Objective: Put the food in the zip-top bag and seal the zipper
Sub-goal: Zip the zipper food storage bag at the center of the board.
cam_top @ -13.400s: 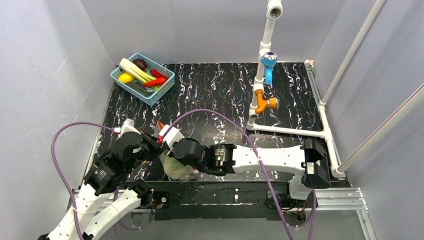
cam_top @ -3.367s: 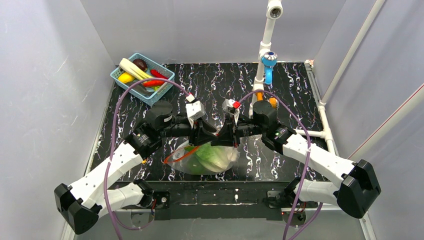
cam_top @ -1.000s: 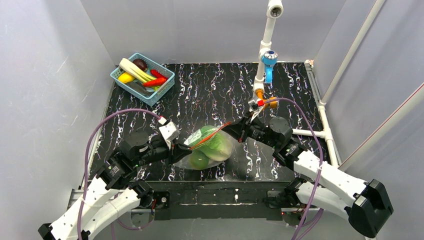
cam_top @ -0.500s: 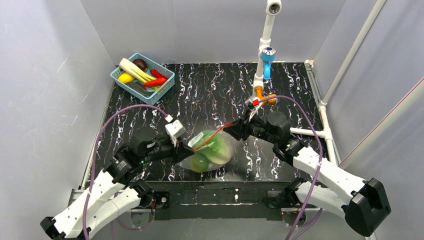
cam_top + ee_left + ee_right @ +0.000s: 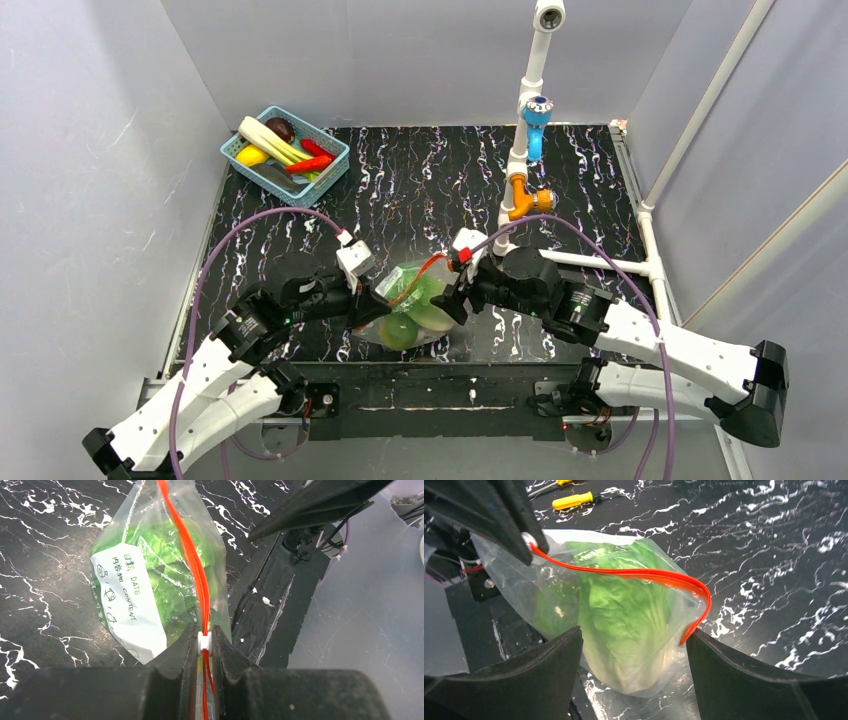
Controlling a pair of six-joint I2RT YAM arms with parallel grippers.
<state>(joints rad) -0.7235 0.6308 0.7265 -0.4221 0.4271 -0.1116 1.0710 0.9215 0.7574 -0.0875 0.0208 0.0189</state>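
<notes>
The clear zip-top bag [image 5: 412,303] hangs just over the table's near middle. A green lettuce [image 5: 624,615] and a round yellow-green fruit [image 5: 399,330] show inside it. My left gripper [image 5: 205,636] is shut on the white slider at the near end of the red zipper [image 5: 186,545]. That end is held up at the bag's left [image 5: 372,298]. My right gripper [image 5: 634,632] stands wide open, one finger on each side of the bag's lower part. The zipper's [image 5: 639,574] free end droops in a curve close to my right finger [image 5: 744,680].
A blue basket [image 5: 285,157] with a leek, a red chili and other toys sits at the back left. A white pipe rig [image 5: 520,175] with blue and orange fittings stands at the back right. A yellow-handled tool [image 5: 574,500] lies on the table beyond the bag.
My right gripper has opened and let go of the zipper's right end, then swung left up to the bag. The freed end has drooped. My left gripper keeps its hold.
</notes>
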